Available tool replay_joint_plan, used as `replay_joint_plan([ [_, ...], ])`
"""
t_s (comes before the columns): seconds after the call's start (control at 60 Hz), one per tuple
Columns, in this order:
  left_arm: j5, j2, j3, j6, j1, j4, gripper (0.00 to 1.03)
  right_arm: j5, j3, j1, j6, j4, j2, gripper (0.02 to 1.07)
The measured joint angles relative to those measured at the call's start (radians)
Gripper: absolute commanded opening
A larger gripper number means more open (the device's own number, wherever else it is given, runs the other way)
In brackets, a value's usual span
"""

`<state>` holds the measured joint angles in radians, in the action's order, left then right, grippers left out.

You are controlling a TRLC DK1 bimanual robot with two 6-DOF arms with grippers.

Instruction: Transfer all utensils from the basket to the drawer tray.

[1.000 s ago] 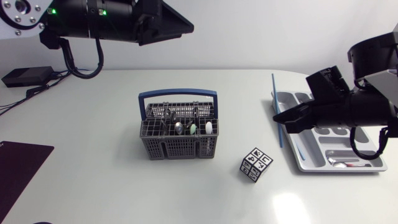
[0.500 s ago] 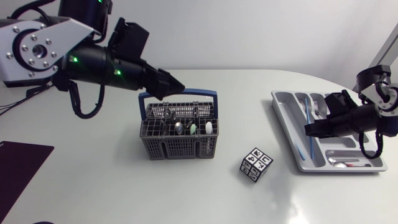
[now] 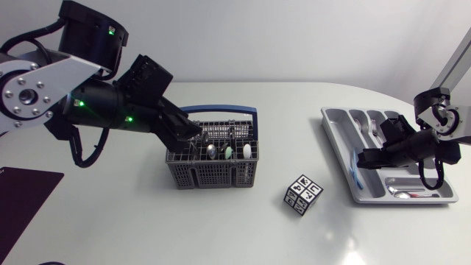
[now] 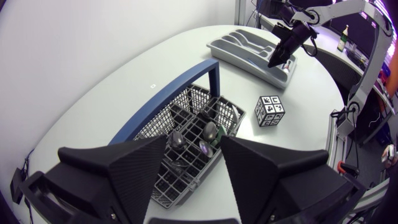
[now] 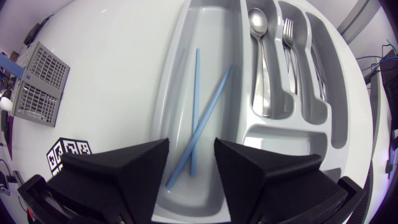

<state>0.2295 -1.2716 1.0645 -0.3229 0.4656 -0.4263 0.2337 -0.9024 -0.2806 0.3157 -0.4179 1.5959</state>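
The grey wire basket (image 3: 210,175) with a blue handle (image 3: 221,110) stands mid-table and holds several utensils (image 3: 229,152). My left gripper (image 3: 193,132) hangs open just above the basket's left rear corner. In the left wrist view the basket (image 4: 186,162) lies under and ahead of the open gripper (image 4: 193,183). The grey drawer tray (image 3: 331,118) is at the right. My right gripper (image 3: 364,158) is low over its long compartment, open (image 5: 191,180). Two blue sticks (image 5: 197,106) lie crossed there, free of the fingers. A spoon (image 5: 260,37) and fork (image 5: 287,31) fill other slots.
A black-and-white marker cube (image 3: 303,194) sits between basket and tray, toward the front. A dark mat (image 3: 22,199) lies at the left edge. Another utensil (image 3: 401,191) rests in the tray's small front compartment.
My left arm came down from higher above the basket. My right gripper carried a blue stick down into the tray's long compartment, then opened and let it go.
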Motion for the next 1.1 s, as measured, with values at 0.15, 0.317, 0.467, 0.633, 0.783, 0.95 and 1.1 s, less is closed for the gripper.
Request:
replay_joint_plan([
  [0.15, -0.025, 0.002, -0.045, -0.039, -0.005, 0.006, 0.62, -0.008, 0.002, 0.025, 0.0, 0.0, -0.005, 0.97],
  [0.317, -0.037, 0.024, -0.108, -0.157, -0.006, 0.058, 0.63, -0.008, 0.032, 0.085, 0.0, 0.0, -0.061, 1.0],
  [0.467, -0.038, 0.033, -0.122, -0.358, -0.021, 0.108, 0.63, -0.011, 0.056, 0.137, 0.0, 0.0, -0.113, 1.0],
  [0.633, -0.041, 0.033, -0.138, -0.579, -0.026, 0.131, 0.63, -0.011, 0.069, 0.161, 0.006, 0.0, -0.14, 1.0],
  [0.783, -0.042, 0.033, -0.142, -0.758, -0.026, 0.129, 0.62, -0.014, 0.09, 0.184, 0.008, 0.0, -0.166, 1.0],
  [0.95, -0.046, 0.029, -0.142, -0.931, -0.026, 0.119, 0.62, -0.013, 0.105, 0.23, 0.008, -0.001, -0.21, 1.0],
  [1.1, -0.055, -0.005, -0.142, -1.045, -0.026, 0.117, 0.58, 0.002, 0.127, 0.325, 0.007, -0.001, -0.291, 1.01],
])
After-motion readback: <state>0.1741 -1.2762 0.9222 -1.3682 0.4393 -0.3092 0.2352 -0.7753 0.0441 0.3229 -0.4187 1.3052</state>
